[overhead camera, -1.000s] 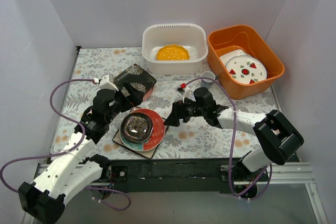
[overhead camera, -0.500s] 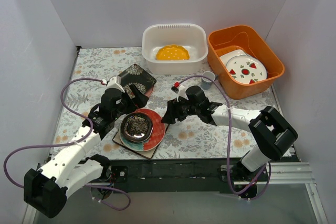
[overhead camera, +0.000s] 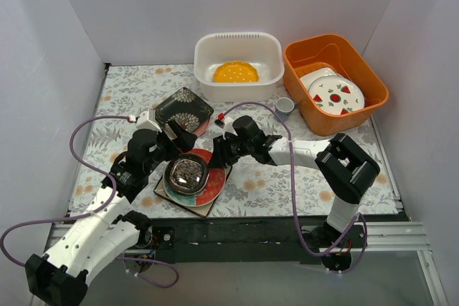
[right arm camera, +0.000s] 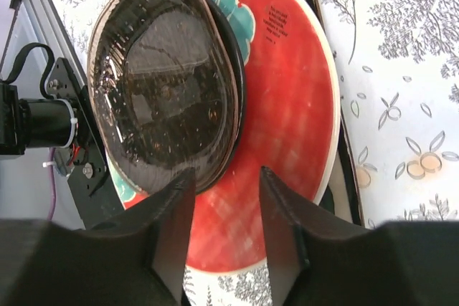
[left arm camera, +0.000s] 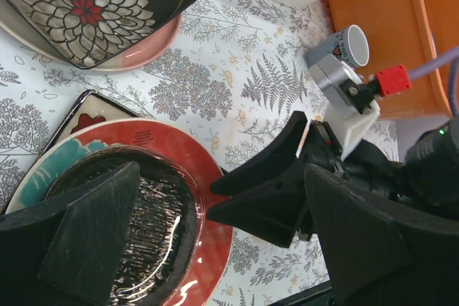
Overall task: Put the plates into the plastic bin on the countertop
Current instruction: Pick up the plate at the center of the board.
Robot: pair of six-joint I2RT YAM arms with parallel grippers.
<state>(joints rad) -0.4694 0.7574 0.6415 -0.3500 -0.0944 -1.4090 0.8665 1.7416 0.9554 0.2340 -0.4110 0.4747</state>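
Brown, the dark round plate (overhead camera: 187,174) sits on the red round plate (overhead camera: 215,183) by the near edge of the leafy countertop (overhead camera: 276,185); the right gripper (overhead camera: 218,155) has fingers half apart at its rim; the left gripper (overhead camera: 176,140) gapes wide; next it should pinch, lift, carry to the white plastic bin (overhead camera: 203,69).
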